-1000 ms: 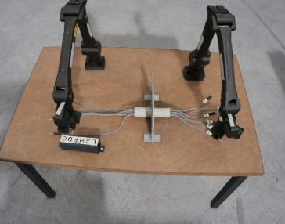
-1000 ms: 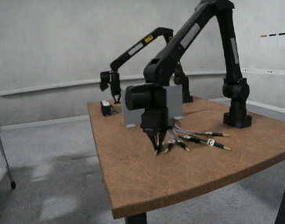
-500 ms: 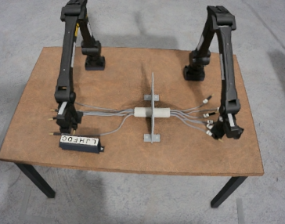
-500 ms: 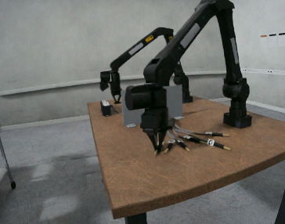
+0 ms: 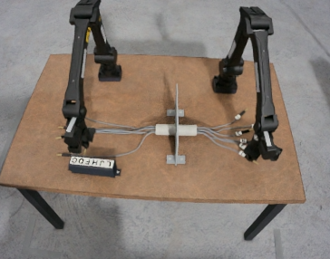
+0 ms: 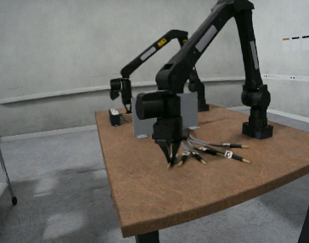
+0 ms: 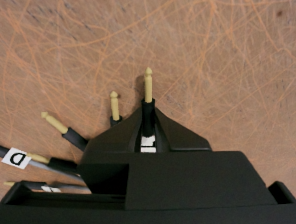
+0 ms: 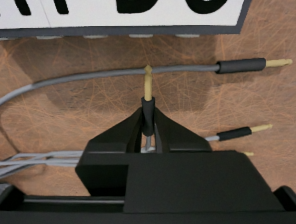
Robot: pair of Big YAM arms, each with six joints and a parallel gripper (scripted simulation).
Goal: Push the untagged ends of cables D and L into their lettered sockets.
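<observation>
Junction box: loose cable between it and right end effector.

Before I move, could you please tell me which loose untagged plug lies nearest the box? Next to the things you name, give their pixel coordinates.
The plug (image 5: 65, 155) (image 8: 241, 65) on the cable (image 5: 135, 148) (image 8: 95, 75) curving apart from the bundle, beside the box (image 5: 93, 172) (image 6: 115, 120) (image 8: 150, 31); the other loose ones lie farther off.
</observation>
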